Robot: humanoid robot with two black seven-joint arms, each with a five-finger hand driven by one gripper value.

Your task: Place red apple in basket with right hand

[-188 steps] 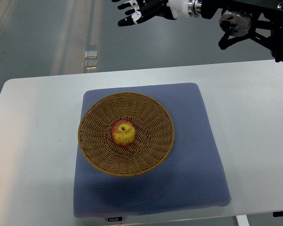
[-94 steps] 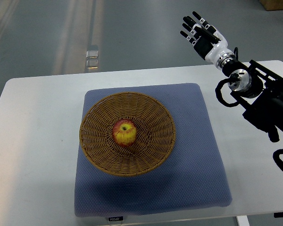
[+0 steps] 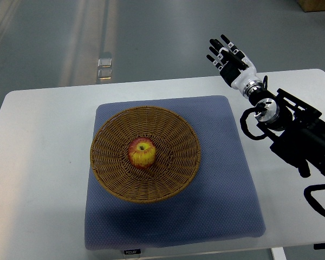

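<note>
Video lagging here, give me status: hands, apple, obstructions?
Right hand open, empty, beyond table's far edge. Red apple in basket centre. Left hand out of view. Nothing obstructing.

The right hand [image 3: 229, 56] has swung to the right, still beyond the table's far edge.

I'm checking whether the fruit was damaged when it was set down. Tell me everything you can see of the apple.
The apple is red with a yellow patch around its stem hollow, which faces up toward the camera. It looks whole, with no visible bruise. It rests at the centre of the wicker basket, touching only the weave. No hand touches it.
</note>
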